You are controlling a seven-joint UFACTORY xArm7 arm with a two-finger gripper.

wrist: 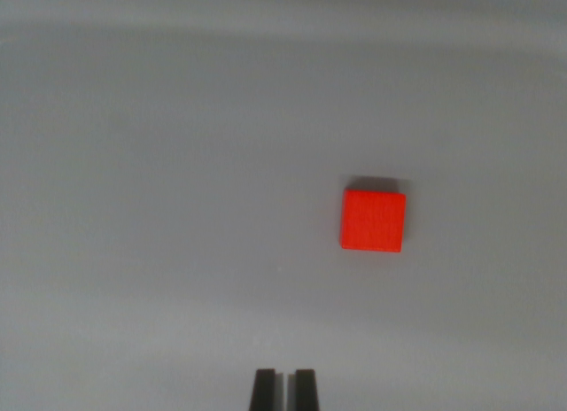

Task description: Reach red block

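Plain, matte pale grey tabletop [159, 163] filling the whole wrist view, faintly banded with lighter streaks near the top edge and slightly lighter toward the bottom. Small, flat-topped, bright red square block [373, 221] lying on that surface, right of centre in the wrist view and about mid-height, edges nearly square to the frame, a thin dark shadow along its upper side. Dark two-fingered gripper [284, 390] poking in at the bottom edge, just the two black fingertips [264, 390] showing, side by side with only a narrow pale slit between them, so nearly clenched and holding nothing. Block well apart from those tips, higher in the frame and off toward the wrist view's right, not touching them. Bare grey surface between block and fingertips. Picture soft, so block material possibly wood or plastic, hard to tell.
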